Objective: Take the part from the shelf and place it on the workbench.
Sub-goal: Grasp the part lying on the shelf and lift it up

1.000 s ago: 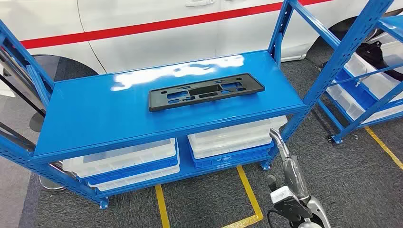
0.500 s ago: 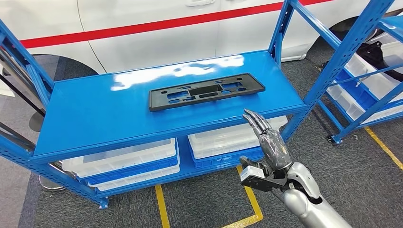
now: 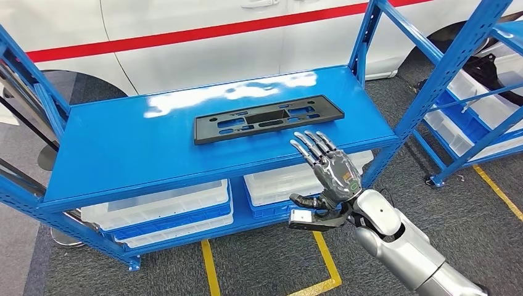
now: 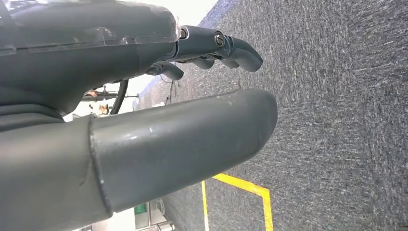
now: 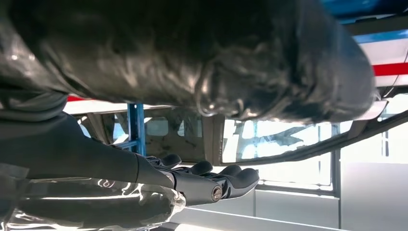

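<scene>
- One long, flat, black plastic part (image 3: 267, 118) with rectangular cut-outs lies flat on the glossy blue metal top deck (image 3: 135, 145) of the blue steel shelf rack; this part is the landmark for the places below.
- It sits right of the deck's middle, its long side running roughly along the deck's front edge, with bare blue deck all around it.
- On the near-right side of the part, the right hand (image 3: 327, 169) is raised on its silver arm (image 3: 401, 246), palm away from the camera, over the deck's front edge.
- Its dark fingers (image 3: 310, 145) are straight and spread apart, their tips close to the part's near edge but apart from it; nothing is in the hand.
- Seen from the right wrist, the same fingers (image 5: 211, 180) reach forward, stretched out and holding nothing.
- Under the part, on the rack's lower level, two translucent white plastic bins (image 3: 166, 206) rest side by side on blue trays.
- Behind the part, beyond the rack, stands a white car body with a red stripe (image 3: 185, 34).
- Far to the right of the part stands a second blue rack (image 3: 469, 117) with more pale bins.
- Below it, grey carpet carries yellow floor tape (image 3: 324, 253).
- In the left wrist view, the left hand (image 4: 144, 110) hangs over grey carpet, its thick grey thumb out and its dark fingers (image 4: 231, 48) lightly curled, apart from the thumb, with nothing between them.
</scene>
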Action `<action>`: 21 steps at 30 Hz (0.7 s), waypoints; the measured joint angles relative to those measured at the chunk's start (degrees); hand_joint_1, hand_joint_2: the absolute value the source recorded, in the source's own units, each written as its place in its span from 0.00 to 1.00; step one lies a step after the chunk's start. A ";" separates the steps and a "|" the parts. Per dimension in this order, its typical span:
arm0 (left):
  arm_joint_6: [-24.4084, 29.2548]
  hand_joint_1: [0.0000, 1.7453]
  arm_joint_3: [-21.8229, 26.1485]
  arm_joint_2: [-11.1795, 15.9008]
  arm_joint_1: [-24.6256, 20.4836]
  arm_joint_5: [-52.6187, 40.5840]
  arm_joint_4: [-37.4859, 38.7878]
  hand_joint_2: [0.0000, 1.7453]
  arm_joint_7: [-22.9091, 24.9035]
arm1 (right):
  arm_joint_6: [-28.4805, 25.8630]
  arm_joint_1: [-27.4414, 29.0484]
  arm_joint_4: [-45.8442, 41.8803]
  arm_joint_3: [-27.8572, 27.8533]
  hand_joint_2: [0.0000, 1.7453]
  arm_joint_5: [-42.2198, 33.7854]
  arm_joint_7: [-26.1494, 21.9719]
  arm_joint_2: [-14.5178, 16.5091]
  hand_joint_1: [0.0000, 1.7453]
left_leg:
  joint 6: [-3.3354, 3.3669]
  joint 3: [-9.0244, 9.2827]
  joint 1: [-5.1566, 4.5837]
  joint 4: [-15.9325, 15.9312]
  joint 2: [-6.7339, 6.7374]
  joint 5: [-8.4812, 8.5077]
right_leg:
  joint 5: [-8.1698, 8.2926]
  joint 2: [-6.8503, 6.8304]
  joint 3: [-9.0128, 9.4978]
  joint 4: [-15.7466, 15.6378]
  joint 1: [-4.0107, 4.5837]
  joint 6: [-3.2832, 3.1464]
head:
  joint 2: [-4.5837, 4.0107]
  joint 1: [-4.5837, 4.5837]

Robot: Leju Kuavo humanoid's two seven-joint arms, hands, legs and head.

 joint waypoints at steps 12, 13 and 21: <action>-0.64 0.00 0.02 0.00 -0.14 -0.54 0.07 0.00 1.04 | 0.24 -3.34 2.00 5.57 0.00 4.48 2.79 -1.07 0.00 | 0.00 -0.02 0.00 0.00 0.00 0.00 | 0.00 -0.01 0.00 0.00 -0.01 0.01 | 0.00 0.00; -0.67 0.00 0.02 0.00 -0.14 -0.57 0.07 0.00 1.05 | 0.24 -3.41 2.13 5.84 0.00 4.48 2.79 -1.10 0.00 | 0.00 -0.01 0.00 0.00 0.00 0.00 | 0.00 -0.01 0.00 0.00 -0.01 0.01 | 0.00 0.00; -0.57 0.00 -0.02 0.00 -0.14 -2.22 0.07 0.00 1.32 | 0.71 -3.73 2.45 7.17 0.00 3.36 3.65 -1.41 0.00 | 0.00 -0.02 0.00 0.01 0.00 0.00 | 0.00 -0.01 0.00 0.00 0.00 0.00 | 0.00 0.00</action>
